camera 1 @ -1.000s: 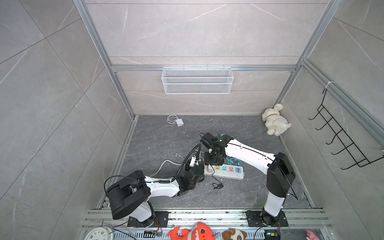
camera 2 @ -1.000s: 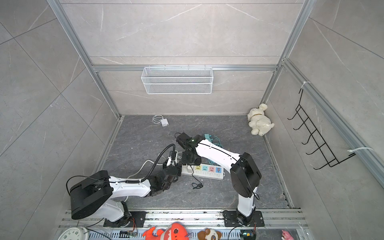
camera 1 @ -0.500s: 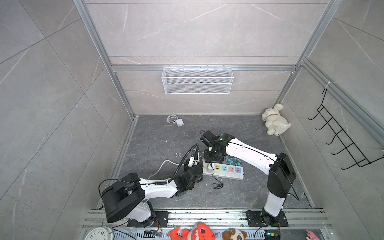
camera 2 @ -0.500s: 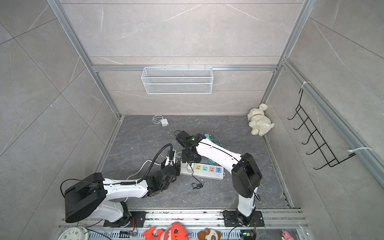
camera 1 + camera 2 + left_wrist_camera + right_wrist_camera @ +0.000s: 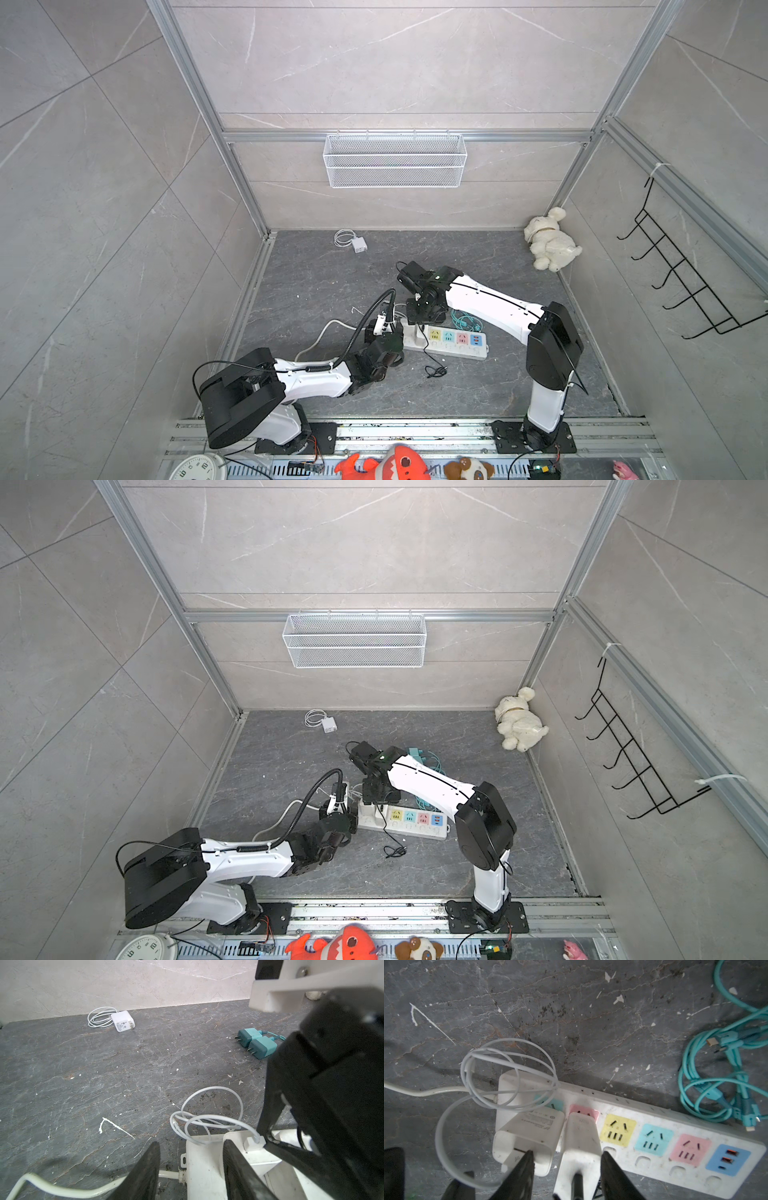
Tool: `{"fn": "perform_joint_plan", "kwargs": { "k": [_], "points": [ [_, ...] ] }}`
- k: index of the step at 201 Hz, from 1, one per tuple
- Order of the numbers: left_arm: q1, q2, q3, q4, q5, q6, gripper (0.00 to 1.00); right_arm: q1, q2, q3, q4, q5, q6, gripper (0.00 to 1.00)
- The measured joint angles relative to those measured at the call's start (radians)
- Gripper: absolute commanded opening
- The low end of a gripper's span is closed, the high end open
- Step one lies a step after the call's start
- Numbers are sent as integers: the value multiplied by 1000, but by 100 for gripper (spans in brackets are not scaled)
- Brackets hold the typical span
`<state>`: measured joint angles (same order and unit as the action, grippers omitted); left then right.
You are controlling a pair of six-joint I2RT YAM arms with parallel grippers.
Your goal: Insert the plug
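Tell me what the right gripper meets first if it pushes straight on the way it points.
Probably the power strip at its pink socket, where the white plug stands below the open right gripper; remaining depth is unclear.

Bright, even top views (edges bowed); dimmer wrist views, right pincer (image 5: 566, 1154) perhaps soft-focused.

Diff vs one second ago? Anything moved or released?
The left arm swung left at its base in both top views; the left end effector stayed at the power strip's cord end. The right end effector nudged slightly toward that end, still part open over the white plug at the pink socket. Nothing let go; strip unmoved.
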<state>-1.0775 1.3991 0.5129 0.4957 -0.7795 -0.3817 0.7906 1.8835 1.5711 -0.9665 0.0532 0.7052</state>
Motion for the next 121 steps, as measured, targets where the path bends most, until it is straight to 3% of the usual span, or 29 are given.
{"fn": "perform_joint_plan", "kwargs": {
  "k": [121],
  "points": [
    [0,-63,-1,-4,-41,24,52,-5,-35,-71,52,-1,-6,52]
  ]
}}
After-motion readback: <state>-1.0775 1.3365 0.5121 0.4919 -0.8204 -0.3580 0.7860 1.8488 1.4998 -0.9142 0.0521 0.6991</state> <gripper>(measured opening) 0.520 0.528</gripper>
